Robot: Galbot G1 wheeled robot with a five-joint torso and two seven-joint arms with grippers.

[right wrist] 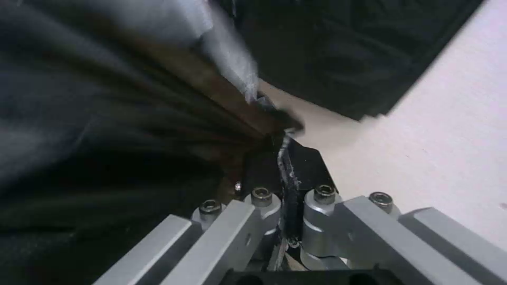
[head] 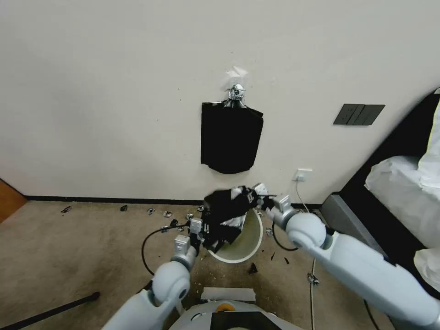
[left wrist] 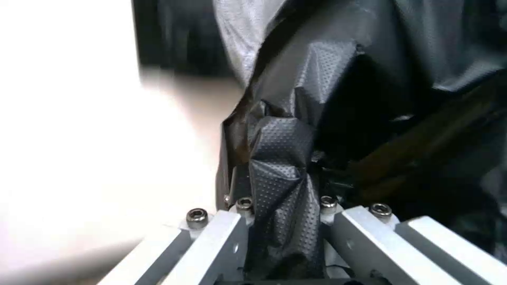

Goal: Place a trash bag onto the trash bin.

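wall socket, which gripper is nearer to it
Right. The right gripper grips the trash bag just below-left of the wall socket; the left gripper is farther left.

The head view looks forward and down from above the robot's two arms, taking in the carpeted floor (head: 68, 247), the trash bin (head: 250, 238) standing on it and the wall (head: 114, 91) behind. The left wrist view sits just behind the left gripper (left wrist: 283, 206), looking along its jaws, very close to the trash bag (left wrist: 296, 150). The right wrist view sits likewise behind the right gripper (right wrist: 285, 186). All three views share the bag; both wrist views also catch pale wall.
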